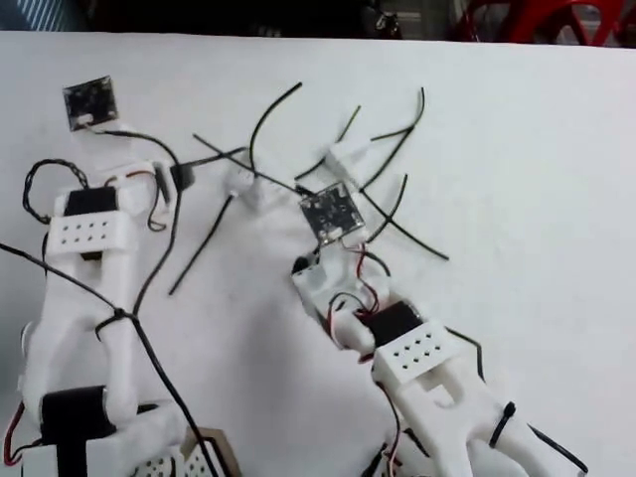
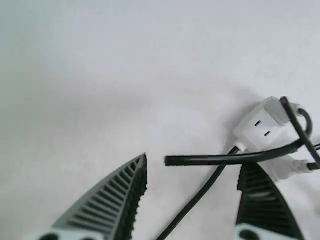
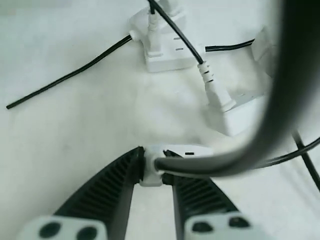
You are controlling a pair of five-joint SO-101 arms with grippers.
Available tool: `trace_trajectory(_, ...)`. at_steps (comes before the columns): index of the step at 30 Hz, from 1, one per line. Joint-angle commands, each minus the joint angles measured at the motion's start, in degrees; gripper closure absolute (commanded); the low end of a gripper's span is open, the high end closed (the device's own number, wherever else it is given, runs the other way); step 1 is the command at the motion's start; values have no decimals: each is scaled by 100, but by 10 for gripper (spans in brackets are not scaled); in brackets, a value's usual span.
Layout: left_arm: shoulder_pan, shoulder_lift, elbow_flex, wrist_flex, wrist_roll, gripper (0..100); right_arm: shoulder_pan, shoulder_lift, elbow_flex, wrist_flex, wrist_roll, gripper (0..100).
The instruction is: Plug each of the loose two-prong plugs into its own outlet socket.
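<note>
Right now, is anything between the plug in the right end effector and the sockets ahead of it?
Bare table lies between the held plug and both sockets. The nearer socket already has a white plug at it; that plug's black cord crosses the far socket.

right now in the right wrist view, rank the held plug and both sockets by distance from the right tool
1. The plug, clamped in the right tool.
2. The near socket, just ahead, with a plug in it.
3. The far socket, farthest ahead, slots showing.
</note>
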Motion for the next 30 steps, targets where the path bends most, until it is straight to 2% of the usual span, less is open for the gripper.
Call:
trace_trajectory(1, -233, -374, -299, 9, 53, 707, -31, -13, 70, -400, 185, 980)
trace_trajectory(13, -242, -330, -316, 26, 53, 707, 48, 1218, -308, -637, 193, 980)
trace_trajectory(30, -251, -330, -308, 26, 53, 707, 224, 1226, -343, -646, 193, 980)
